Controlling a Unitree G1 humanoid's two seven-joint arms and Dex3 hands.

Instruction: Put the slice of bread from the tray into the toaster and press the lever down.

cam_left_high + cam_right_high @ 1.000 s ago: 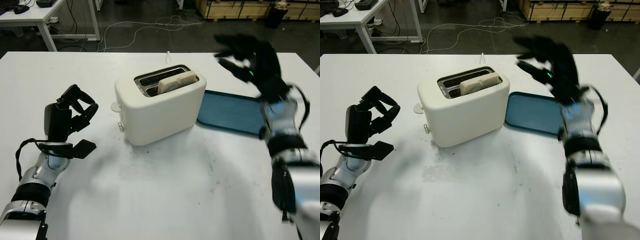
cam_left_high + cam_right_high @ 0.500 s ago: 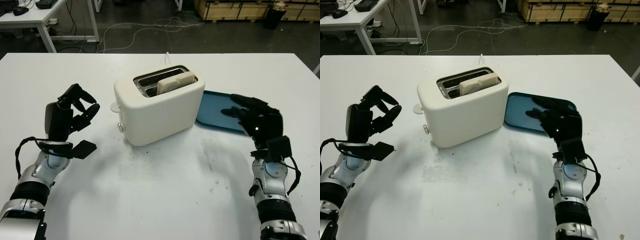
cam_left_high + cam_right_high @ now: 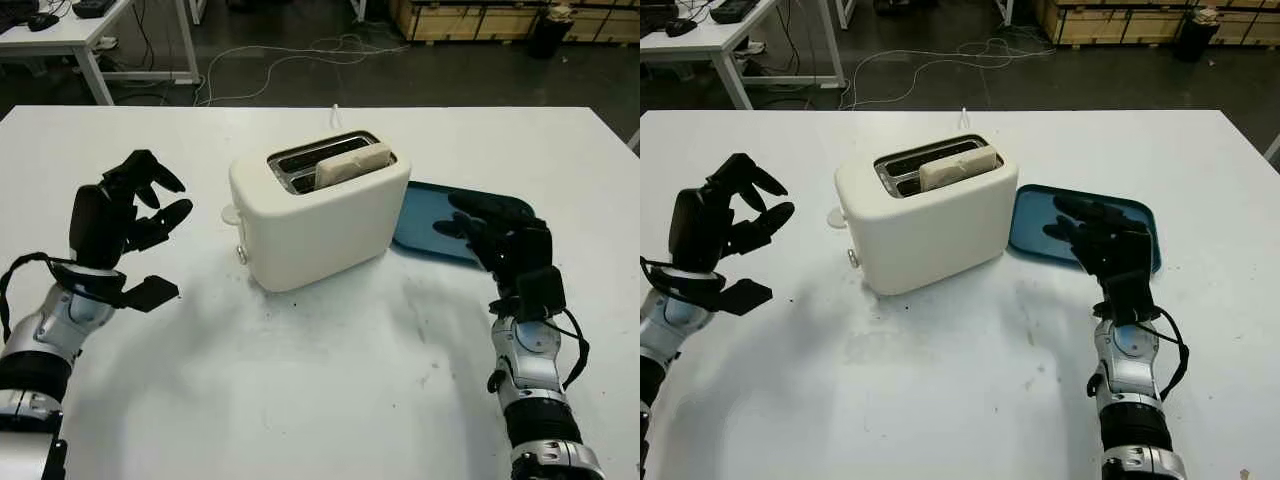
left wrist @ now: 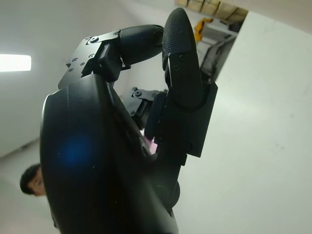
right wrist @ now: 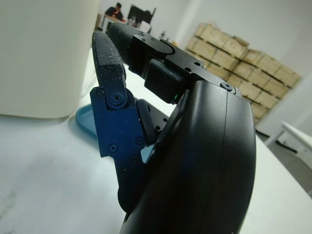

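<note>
A cream toaster [image 3: 320, 215] stands mid-table, and a pale slice of bread [image 3: 352, 163] sticks up from its nearer slot. Its white lever tab [image 3: 231, 213] juts from the left end, above a small knob [image 3: 241, 254]. To its right lies the blue tray [image 3: 425, 215] with nothing on it. My left hand [image 3: 130, 205] is raised off the table left of the toaster, open and holding nothing, a hand's width from the lever. My right hand [image 3: 495, 230] hovers over the tray's near right part, open. In the right wrist view the toaster wall [image 5: 44, 53] and the tray [image 5: 85, 124] lie just past the fingers [image 5: 109, 68].
The white table [image 3: 330, 400] has free room in front of the toaster and at both sides. A white cable [image 3: 335, 112] runs off the far edge behind the toaster. Beyond stand another desk [image 3: 70, 30] and stacked pallets [image 3: 470, 15]. A person [image 4: 31, 180] appears in the left wrist view.
My right arm came down from high behind the tray to just above the tray's near part. My left hand rose and uncurled somewhat. Toaster and bread stayed put.
</note>
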